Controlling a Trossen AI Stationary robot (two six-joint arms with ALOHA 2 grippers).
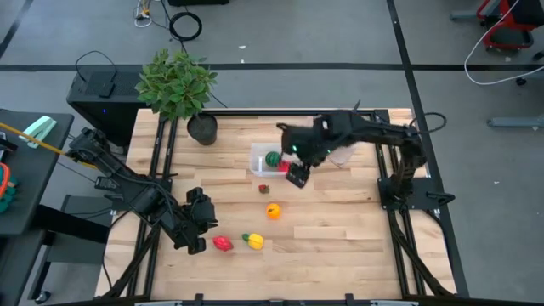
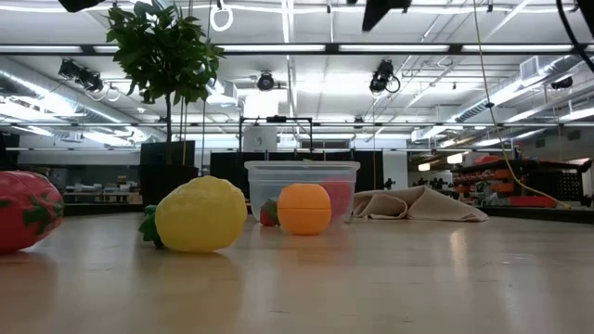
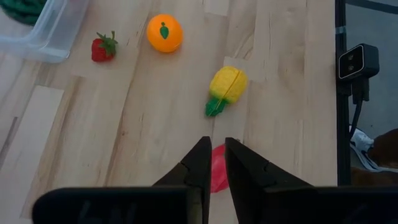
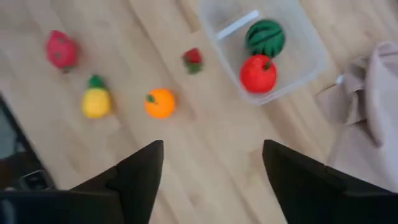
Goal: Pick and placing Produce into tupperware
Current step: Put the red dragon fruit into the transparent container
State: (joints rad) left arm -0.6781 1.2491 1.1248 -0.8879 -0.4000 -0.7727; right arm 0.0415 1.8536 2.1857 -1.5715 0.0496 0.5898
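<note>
Right gripper, fingers wide apart and empty, hovers beside the tupperware; left gripper rests nearly closed, empty.

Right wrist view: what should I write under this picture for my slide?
Open right end effector above the table; watermelon and red apple sit in the clear tupperware, four toys outside.

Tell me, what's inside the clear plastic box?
Inside the clear box sit a green striped watermelon and a red apple, side by side. In the high view the right arm partly covers the box, but the right wrist view shows nothing else inside.
</note>
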